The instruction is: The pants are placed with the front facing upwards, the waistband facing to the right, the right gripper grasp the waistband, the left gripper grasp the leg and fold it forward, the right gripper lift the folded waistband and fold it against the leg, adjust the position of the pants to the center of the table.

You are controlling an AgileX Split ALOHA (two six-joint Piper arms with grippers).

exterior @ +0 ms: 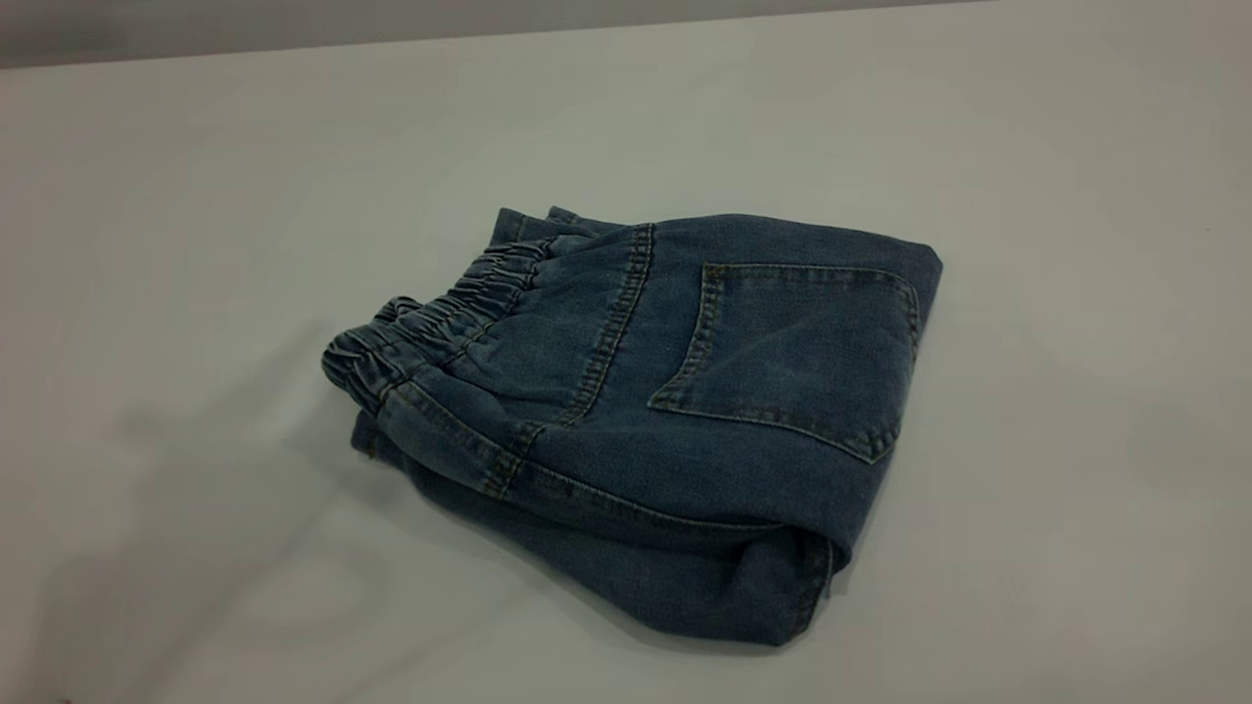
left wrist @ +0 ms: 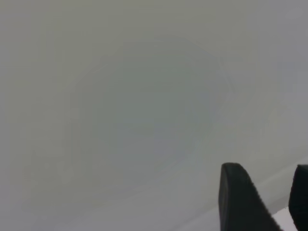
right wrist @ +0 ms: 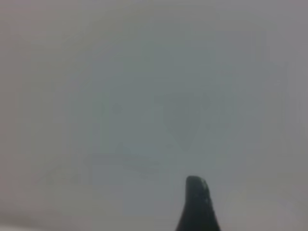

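Pants (exterior: 685, 411) — folded, back pocket (exterior: 792, 357) up, waistband (exterior: 440, 318) at exterior left, mid-table (exterior: 196, 196). Left gripper (left wrist: 269, 199) — fingers parted, over bare table. Right gripper (right wrist: 197, 204) — one finger visible, state unclear.

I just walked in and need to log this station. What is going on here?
Nothing is being handled right now. The pants lie folded into a compact bundle on the table, back pocket facing up and the waistband at the exterior view's left. Neither arm shows in that view. Each wrist camera sees only bare table past its own tool: the left tool has a gap between its fingers; the right tool shows one fingertip.
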